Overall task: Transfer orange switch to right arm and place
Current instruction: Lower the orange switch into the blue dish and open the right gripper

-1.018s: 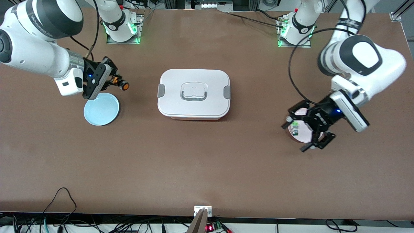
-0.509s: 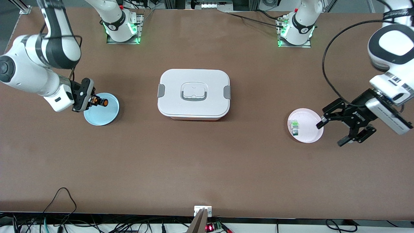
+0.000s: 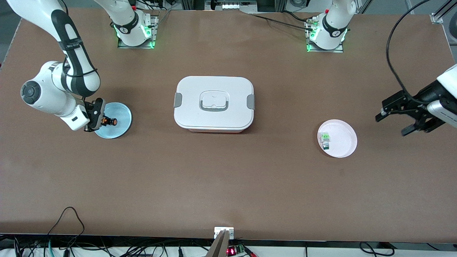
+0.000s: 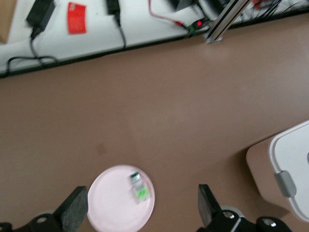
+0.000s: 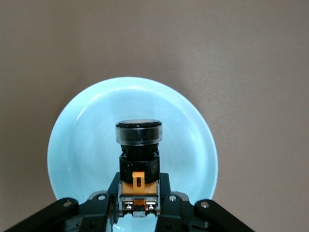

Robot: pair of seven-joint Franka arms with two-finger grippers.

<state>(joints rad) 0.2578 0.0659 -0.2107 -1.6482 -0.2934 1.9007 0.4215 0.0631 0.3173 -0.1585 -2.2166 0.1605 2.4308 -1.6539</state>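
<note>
Right wrist view: my right gripper pinches the orange switch by its base, cap outward, over the blue plate. My left gripper, fingers spread wide and holding nothing, is moving away from the pink plate.

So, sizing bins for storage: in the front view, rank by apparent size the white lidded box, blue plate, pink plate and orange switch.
1. White lidded box
2. Round blue plate and round pink plate, about alike
3. Orange-capped black switch

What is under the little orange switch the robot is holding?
A blue plate is under the orange switch, which the right gripper holds over it. Whether the switch touches the plate cannot be told. The left gripper, open, is moving away from the pink plate.
</note>
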